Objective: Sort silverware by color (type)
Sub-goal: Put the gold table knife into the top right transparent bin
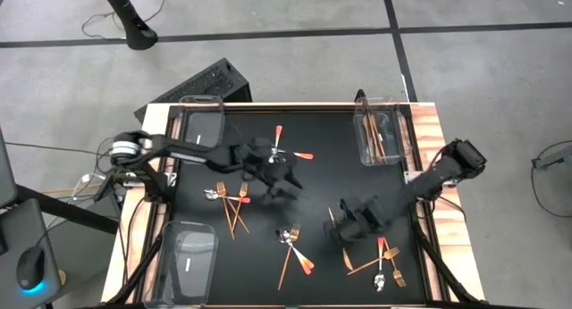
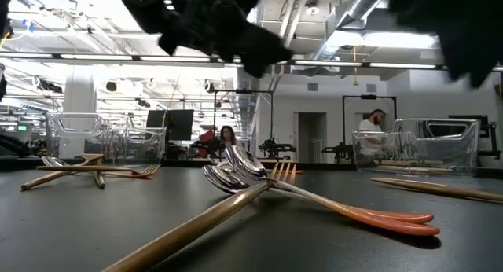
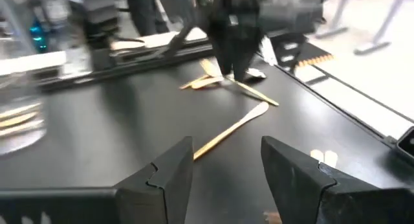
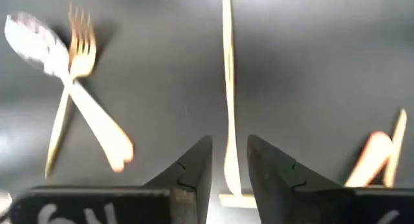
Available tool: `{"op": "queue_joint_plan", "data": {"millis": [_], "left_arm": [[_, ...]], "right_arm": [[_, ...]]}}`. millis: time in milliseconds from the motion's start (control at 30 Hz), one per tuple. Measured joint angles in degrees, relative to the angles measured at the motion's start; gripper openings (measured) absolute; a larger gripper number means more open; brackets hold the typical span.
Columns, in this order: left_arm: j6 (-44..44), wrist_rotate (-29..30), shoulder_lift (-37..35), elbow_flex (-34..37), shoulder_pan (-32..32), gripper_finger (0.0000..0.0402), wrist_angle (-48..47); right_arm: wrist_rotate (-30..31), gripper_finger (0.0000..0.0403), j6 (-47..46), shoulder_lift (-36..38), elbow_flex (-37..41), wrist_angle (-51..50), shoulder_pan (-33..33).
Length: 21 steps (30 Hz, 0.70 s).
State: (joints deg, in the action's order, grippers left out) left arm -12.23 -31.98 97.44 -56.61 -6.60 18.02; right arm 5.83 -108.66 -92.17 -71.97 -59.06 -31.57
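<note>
Silverware: sorting is judged to be at an early stage. A few copper pieces lie in the clear bin at the tabletop's far right corner; two other bins on the left side look empty. Gold forks, slim copper knives and silver spoons with orange-red handles lie scattered over the mat.

Right gripper: narrow gap, directly above a copper knife near the front right. Left gripper: part open, empty, mid-table.

Three clear plastic bins sit at the edges of a black-topped desk; a computer mouse glows blue nearby, while two people stand in the room behind.
</note>
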Motion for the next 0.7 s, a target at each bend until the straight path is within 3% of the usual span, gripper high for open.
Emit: {"op": "queue_joint_plan", "data": {"millis": [400,700], "left_arm": [[-2.3,0.1,20.9,-18.5,5.4,0.0169,-2.2],[-7.6,-0.6,34.5,-36.2,6.0,0.0169,-12.9]], "right_arm": [[0.2,0.0107,-13.9,2.9,-0.7,0.8,-13.4],[0.1,0.0107,-16.1,2.3,-0.7,3.2,-16.3]]}}
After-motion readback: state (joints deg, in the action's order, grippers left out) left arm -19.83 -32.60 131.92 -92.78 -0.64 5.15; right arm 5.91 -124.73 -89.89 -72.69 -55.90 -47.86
